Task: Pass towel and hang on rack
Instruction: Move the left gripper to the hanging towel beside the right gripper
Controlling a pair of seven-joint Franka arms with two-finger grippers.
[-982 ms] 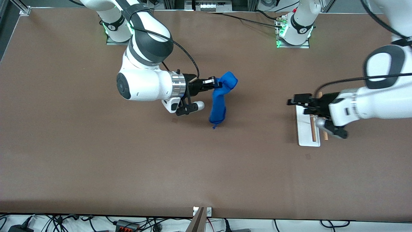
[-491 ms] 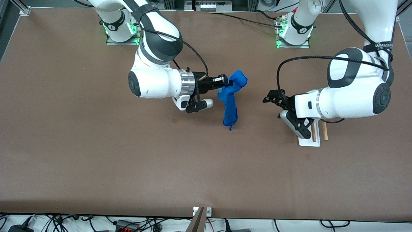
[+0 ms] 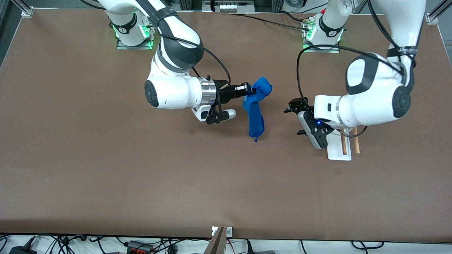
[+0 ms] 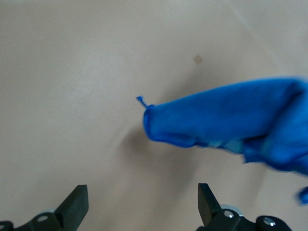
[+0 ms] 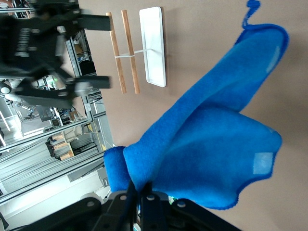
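Observation:
My right gripper (image 3: 249, 90) is shut on the top of the blue towel (image 3: 255, 114), which hangs from it in the air above the table's middle. In the right wrist view the shut gripper (image 5: 144, 192) pinches a fold of the towel (image 5: 207, 144). My left gripper (image 3: 295, 120) is open and empty, beside the towel toward the left arm's end, with a gap between them. In the left wrist view its fingertips (image 4: 77, 207) stand wide apart, with the towel's lower end (image 4: 216, 122) ahead of them. The rack (image 3: 339, 150) stands partly under the left wrist. Its two wooden rods (image 5: 123, 50) and white base (image 5: 152, 45) show in the right wrist view.
The brown table (image 3: 106, 169) has small dark marks (image 3: 191, 132) near the middle. The left arm's wrist (image 3: 374, 91) hangs over the rack. Cables lie along the table's edge near the front camera.
My left gripper has swung from over the rack toward the towel and turned its wrist. My right gripper has carried the towel a little toward the left arm's end.

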